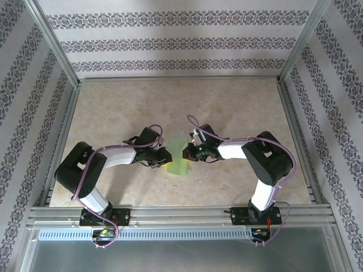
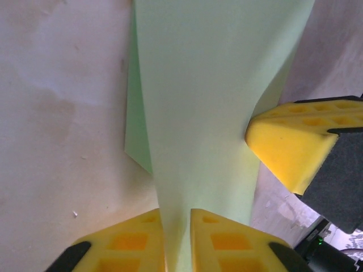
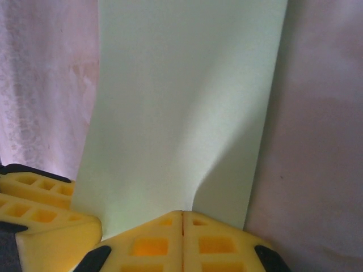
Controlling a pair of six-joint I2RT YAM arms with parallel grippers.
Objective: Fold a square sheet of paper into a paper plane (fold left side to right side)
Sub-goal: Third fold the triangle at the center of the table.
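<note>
Left fingers [image 2: 136, 243] are closing on the paper [image 2: 198, 85], which runs up between their yellow tips; right fingers [image 3: 147, 243] pressed together on its opposite edge. Paper is a narrow green strip at the middle of the desk [image 1: 227, 107], a second layer showing under one side. Fingers crowd close across it; patterned walls [image 1: 170, 42] ring the desk.

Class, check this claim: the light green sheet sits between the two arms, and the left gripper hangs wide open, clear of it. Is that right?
No. The left gripper is closing on the square sheet of paper, as the left wrist view shows. The rest stands.
</note>
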